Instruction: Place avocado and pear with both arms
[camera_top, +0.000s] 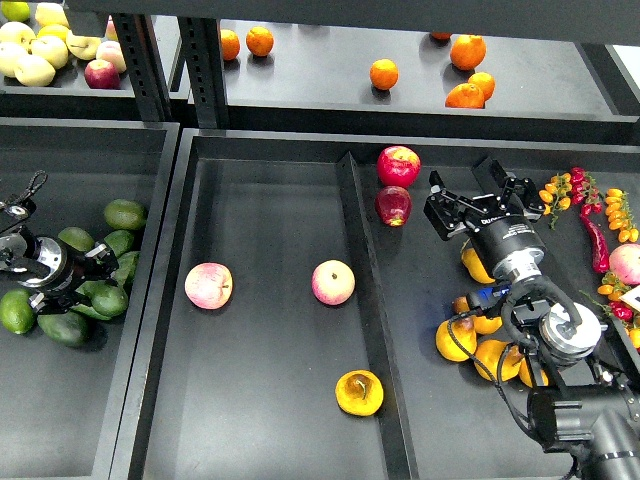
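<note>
Left gripper (100, 262) sat among avocado pile, fingers spread around avocado (112, 275). Right gripper (474, 195) hovered empty, fingers apart, right of red apples (397, 167). Pear (359, 392) lay in middle bin, against divider (367, 300), below pink apple (333, 282).

Only one marking showed: small white lettering on the black housing of the right gripper (472, 197). It was too small and blurred to read. No other text or number was legible.
</note>
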